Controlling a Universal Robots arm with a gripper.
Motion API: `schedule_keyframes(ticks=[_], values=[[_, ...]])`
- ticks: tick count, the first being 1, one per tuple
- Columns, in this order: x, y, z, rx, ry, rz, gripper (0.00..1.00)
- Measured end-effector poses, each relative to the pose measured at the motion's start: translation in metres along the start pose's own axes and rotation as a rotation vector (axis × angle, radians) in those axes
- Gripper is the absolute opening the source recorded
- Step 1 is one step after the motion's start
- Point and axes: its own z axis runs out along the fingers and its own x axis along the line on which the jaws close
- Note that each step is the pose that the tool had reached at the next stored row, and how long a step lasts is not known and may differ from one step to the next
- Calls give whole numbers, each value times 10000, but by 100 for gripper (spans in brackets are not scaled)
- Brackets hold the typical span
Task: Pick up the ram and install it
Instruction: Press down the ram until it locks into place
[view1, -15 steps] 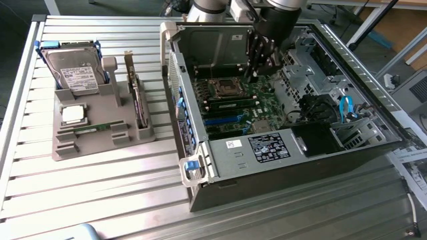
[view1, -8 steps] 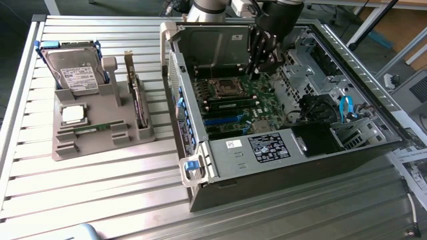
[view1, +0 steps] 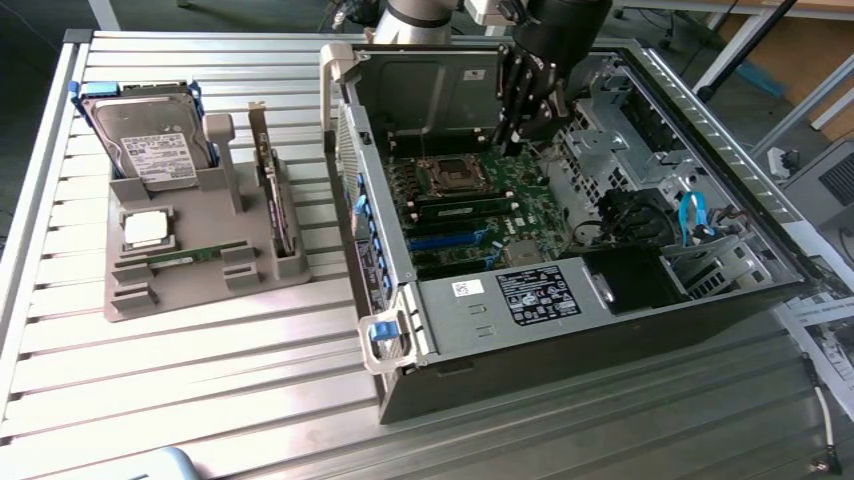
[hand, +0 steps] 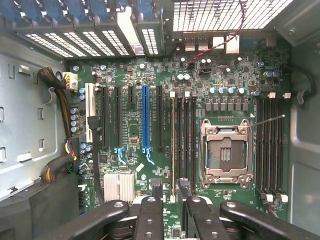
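Observation:
The ram (view1: 187, 257), a thin green stick, lies in a slot of the grey holder (view1: 200, 290) on the exterior view's left, far from the arm. My black gripper (view1: 525, 135) hangs over the open computer case (view1: 561, 300), above the motherboard (view1: 481, 200). Its two fingers (hand: 150, 212) stand apart, open, with nothing between them. Below the gripper (hand: 170, 192) run the long memory slots (hand: 187, 145) beside the empty processor socket (hand: 225, 152). A green stick (view1: 461, 211) appears seated in one of these slots (hand: 173, 145).
The holder also carries a hard drive (view1: 154, 140), a square silver processor chip (view1: 147, 228) and an upright expansion card (view1: 274, 200). The case walls, drive cage (view1: 427, 95) and cable bundles (view1: 634, 215) close in around the motherboard. The table is ribbed metal.

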Motion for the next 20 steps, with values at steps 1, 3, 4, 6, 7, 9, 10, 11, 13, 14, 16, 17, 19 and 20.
schedule_keyframes(ticks=[1,3,4,6,7,9,10,11,13,14,16,17,19,20], values=[[0,0,0,0,0,0,25],[0,0,0,0,0,0,25],[0,0,0,0,0,0,25],[0,0,0,0,0,1,25],[0,0,0,0,0,0,25],[0,0,0,0,0,0,25],[0,0,0,0,-1,0,25],[0,0,0,0,0,0,24],[0,0,0,0,0,0,18],[0,0,0,0,0,0,11],[0,0,0,0,0,0,11],[0,0,0,0,0,1,11],[0,0,0,0,0,0,11],[0,0,0,0,0,0,11]])
